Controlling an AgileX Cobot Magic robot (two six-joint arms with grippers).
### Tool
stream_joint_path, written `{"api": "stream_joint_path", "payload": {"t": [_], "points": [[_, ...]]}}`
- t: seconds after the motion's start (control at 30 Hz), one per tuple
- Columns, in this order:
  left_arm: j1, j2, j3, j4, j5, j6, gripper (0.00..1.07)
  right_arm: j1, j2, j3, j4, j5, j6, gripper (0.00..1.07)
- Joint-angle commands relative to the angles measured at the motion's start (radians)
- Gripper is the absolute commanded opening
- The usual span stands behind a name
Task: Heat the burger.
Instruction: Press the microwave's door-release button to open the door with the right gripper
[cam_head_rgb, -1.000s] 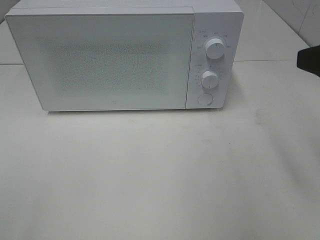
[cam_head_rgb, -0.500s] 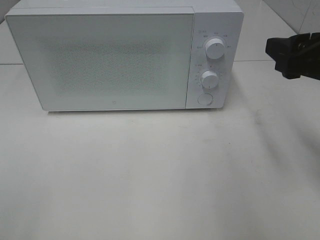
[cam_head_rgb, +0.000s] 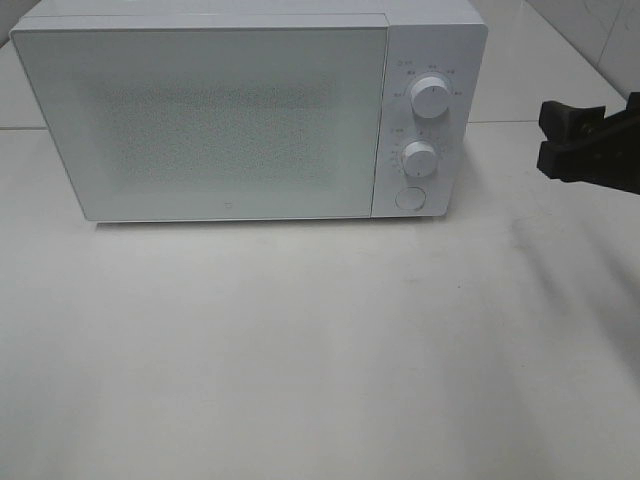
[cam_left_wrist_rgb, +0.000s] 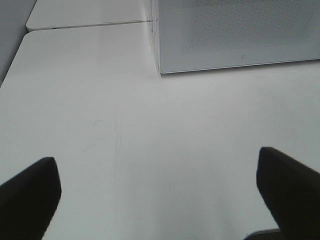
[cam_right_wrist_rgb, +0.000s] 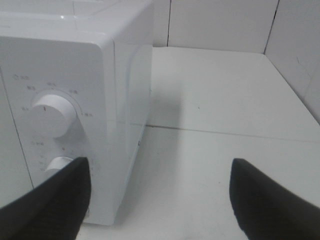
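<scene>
The burger is out of sight in every view. Microwave (cam_head_rgb: 230, 120) door closed (two knobs (cam_head_rgb: 430, 97) on its panel). Right gripper (cam_head_rgb: 548, 137) beside the microwave's knob side, jaws spread, empty. Left gripper (cam_left_wrist_rgb: 160, 195) over the table (cam_head_rgb: 300, 350) before the microwave, jaws spread wide, empty.

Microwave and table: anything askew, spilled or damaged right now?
Nothing stands out. The microwave stands upright with its door shut flush. The table shows only faint scratches, no spill. No burger shows in any view.
</scene>
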Motion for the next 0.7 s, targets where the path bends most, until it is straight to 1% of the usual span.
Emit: {"api": "stream_joint_path", "payload": {"t": [0.03,0.1,0.13,0.17,0.2,0.23,0.33,0.37,0.4,0.43,0.47,0.5,0.53,0.57,0.6,0.63,0.67,0.7], "points": [[0.0,-0.018,0.002,0.0,-0.013,-0.005,1.0,-0.004,0.029,0.008,0.051,-0.033,-0.026,0.75],[0.0,-0.018,0.002,0.0,-0.013,-0.005,1.0,0.004,0.04,0.012,0.061,-0.044,-0.026,0.75],[0.0,-0.018,0.002,0.0,-0.013,-0.005,1.0,0.036,0.06,0.019,0.107,-0.092,-0.035,0.75],[0.0,-0.018,0.002,0.0,-0.013,-0.005,1.0,0.036,0.06,0.019,0.107,-0.092,-0.035,0.75],[0.0,-0.018,0.002,0.0,-0.013,-0.005,1.0,0.078,0.081,0.019,0.156,-0.121,-0.068,0.75],[0.0,-0.018,0.002,0.0,-0.013,-0.005,1.0,0.078,0.081,0.019,0.156,-0.121,-0.068,0.75],[0.0,-0.018,0.002,0.0,-0.013,-0.005,1.0,0.184,0.137,0.018,0.278,-0.205,-0.122,0.75],[0.0,-0.018,0.002,0.0,-0.013,-0.005,1.0,0.184,0.137,0.018,0.278,-0.205,-0.122,0.75],[0.0,-0.018,0.002,0.0,-0.013,-0.005,1.0,0.239,0.173,0.018,0.332,-0.253,-0.137,0.75],[0.0,-0.018,0.002,0.0,-0.013,-0.005,1.0,0.239,0.173,0.018,0.332,-0.253,-0.137,0.75],[0.0,-0.018,0.002,0.0,-0.013,-0.005,1.0,0.283,0.199,0.017,0.369,-0.291,-0.138,0.75],[0.0,-0.018,0.002,0.0,-0.013,-0.005,1.0,0.302,0.21,0.017,0.383,-0.306,-0.138,0.75],[0.0,-0.018,0.002,0.0,-0.013,-0.005,1.0,0.302,0.21,0.017,0.383,-0.306,-0.138,0.75],[0.0,-0.018,0.002,0.0,-0.013,-0.005,1.0,0.35,0.236,0.016,0.422,-0.342,-0.138,0.75],[0.0,-0.018,0.002,0.0,-0.013,-0.005,1.0,0.35,0.236,0.016,0.422,-0.342,-0.138,0.75],[0.0,-0.018,0.002,0.0,-0.013,-0.005,1.0,0.401,0.257,0.012,0.473,-0.365,-0.138,0.75],[0.0,-0.018,0.002,0.0,-0.013,-0.005,1.0,0.422,0.268,0.006,0.502,-0.367,-0.138,0.75],[0.0,-0.018,0.002,0.0,-0.013,-0.005,1.0,0.422,0.268,0.006,0.502,-0.367,-0.138,0.75]]}}
